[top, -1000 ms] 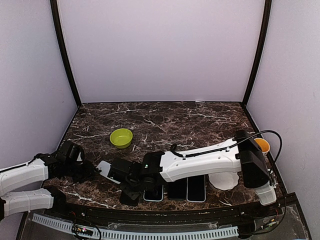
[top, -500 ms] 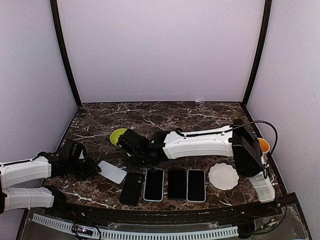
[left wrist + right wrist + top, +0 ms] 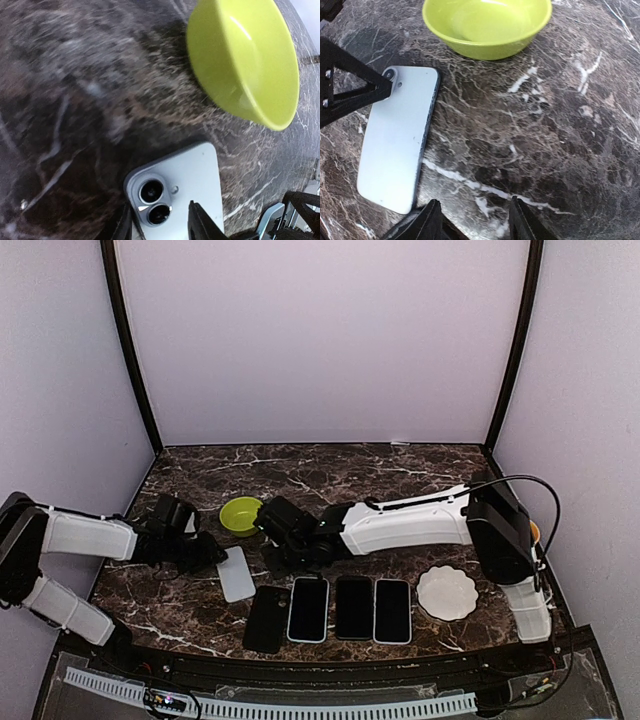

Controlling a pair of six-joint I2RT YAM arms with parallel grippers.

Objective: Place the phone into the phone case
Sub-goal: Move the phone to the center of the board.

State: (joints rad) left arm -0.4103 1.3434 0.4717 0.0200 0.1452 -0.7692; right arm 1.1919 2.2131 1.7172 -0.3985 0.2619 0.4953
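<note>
A pale blue phone (image 3: 237, 573) lies back-up on the marble, left of the row at the front; its twin camera lenses show in the left wrist view (image 3: 172, 192). My left gripper (image 3: 213, 554) (image 3: 160, 214) is part open at the phone's camera corner, one finger at its edge and one over its back. The black phone case (image 3: 267, 618) lies just in front and to the right of the phone. My right gripper (image 3: 272, 524) (image 3: 474, 201) hovers open over bare marble, to the right of the phone (image 3: 397, 145), holding nothing.
A lime bowl (image 3: 241, 515) (image 3: 487, 25) (image 3: 245, 60) sits just behind both grippers. Three dark-screened phones (image 3: 353, 607) lie side by side right of the case. A white plate (image 3: 447, 592) is at the front right, an orange cup (image 3: 530, 531) by the right wall.
The left gripper has pulled the phone right and turned it nearly lengthwise. The right arm has swung back from the front row to beside the bowl, its jaws widening.
</note>
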